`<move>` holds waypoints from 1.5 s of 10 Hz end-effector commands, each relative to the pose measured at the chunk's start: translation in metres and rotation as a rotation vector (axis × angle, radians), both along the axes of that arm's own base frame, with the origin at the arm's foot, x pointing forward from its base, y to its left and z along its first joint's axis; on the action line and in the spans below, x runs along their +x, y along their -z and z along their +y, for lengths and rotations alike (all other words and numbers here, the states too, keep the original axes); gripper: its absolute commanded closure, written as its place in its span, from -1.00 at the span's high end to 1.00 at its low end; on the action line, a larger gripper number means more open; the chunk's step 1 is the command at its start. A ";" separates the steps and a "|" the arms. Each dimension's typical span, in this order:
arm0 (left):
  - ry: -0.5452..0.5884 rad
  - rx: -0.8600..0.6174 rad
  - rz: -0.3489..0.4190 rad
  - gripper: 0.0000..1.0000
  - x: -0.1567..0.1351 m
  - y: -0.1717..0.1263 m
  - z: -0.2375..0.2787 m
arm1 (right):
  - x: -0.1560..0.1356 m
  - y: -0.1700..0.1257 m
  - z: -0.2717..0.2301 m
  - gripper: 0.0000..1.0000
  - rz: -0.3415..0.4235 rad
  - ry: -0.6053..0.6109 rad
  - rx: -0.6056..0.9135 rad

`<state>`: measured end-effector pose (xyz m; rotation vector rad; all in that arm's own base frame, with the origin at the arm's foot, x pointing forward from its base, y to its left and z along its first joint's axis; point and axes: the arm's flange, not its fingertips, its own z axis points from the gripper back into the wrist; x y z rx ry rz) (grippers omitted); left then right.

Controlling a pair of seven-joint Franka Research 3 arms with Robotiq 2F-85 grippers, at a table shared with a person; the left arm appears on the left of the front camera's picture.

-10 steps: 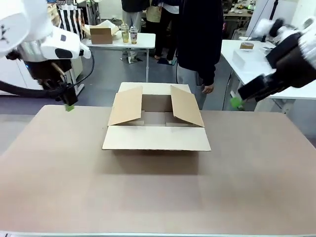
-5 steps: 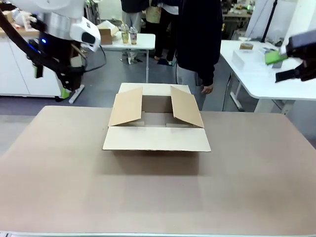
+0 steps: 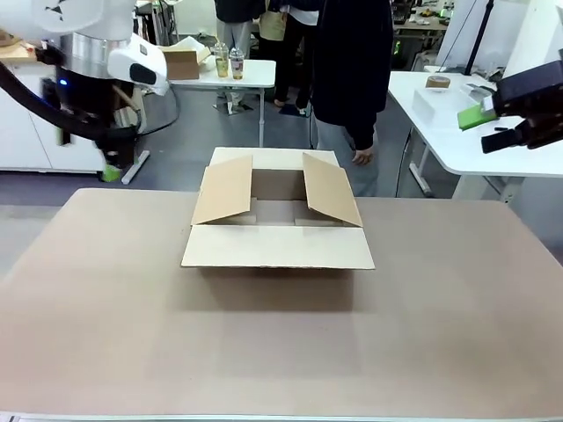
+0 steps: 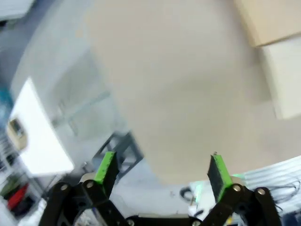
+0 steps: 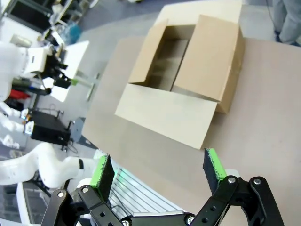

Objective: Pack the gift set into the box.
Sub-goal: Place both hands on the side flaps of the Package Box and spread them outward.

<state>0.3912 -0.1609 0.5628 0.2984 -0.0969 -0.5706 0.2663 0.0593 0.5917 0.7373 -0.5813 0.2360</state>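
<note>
The box (image 3: pixel 277 230) is a brown cardboard carton at the far middle of the table. Its four flaps are open, the front flap lies flat toward me, and the inside looks bare. It also shows in the right wrist view as the box (image 5: pixel 188 80), from above, and as a pale blurred corner of the box (image 4: pixel 277 56) in the left wrist view. The gift set is out of view. My left gripper (image 3: pixel 107 172) (image 4: pixel 161 169) hangs open past the table's far left corner. My right gripper (image 3: pixel 488 130) (image 5: pixel 158 168) is open and raised off the far right edge.
A person in a dark top (image 3: pixel 352 70) stands just behind the box, one hand (image 3: pixel 361 156) hanging down. A white side table (image 3: pixel 440 114) stands at the right. Farther back, a white table (image 3: pixel 220 75) carries bottles and a smaller cardboard box (image 3: pixel 180 61).
Both arms have lifted up and away from the table's far corners. The right wrist has turned, and the right gripper has climbed to the side table's height. The box has not moved.
</note>
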 end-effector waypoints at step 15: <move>0.129 -1.322 -0.064 1.00 -0.042 0.021 0.167 | 0.003 -0.002 -0.002 1.00 -0.012 -0.022 0.016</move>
